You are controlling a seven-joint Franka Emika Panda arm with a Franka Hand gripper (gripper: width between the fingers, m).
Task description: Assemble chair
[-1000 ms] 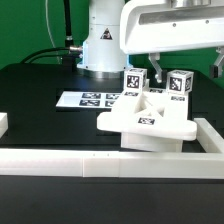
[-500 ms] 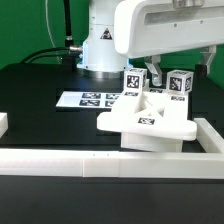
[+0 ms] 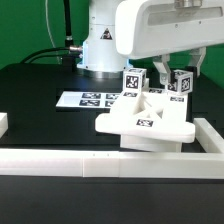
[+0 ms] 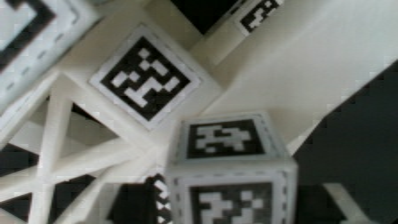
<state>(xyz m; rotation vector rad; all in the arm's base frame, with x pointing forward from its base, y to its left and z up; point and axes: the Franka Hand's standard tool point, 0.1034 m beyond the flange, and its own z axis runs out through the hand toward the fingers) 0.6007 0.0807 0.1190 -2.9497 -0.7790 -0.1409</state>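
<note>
The partly built chair stands on the black table: a white slotted panel with two upright square legs capped by black-and-white tags. My gripper hangs over the leg on the exterior view's right, and its fingers press against both sides of that leg's top. In the wrist view the same tagged leg fills the gap of my gripper, with dark pads against its sides. The other tagged leg stands apart, to the exterior view's left, and shows in the wrist view as the other tagged leg.
The marker board lies flat behind the chair, towards the exterior view's left. A long white border rail runs along the front, with a side rail at the exterior view's right. The robot's base stands at the back.
The fingers have drawn in from wide open onto the sides of the right leg. The chair parts have moved slightly.
</note>
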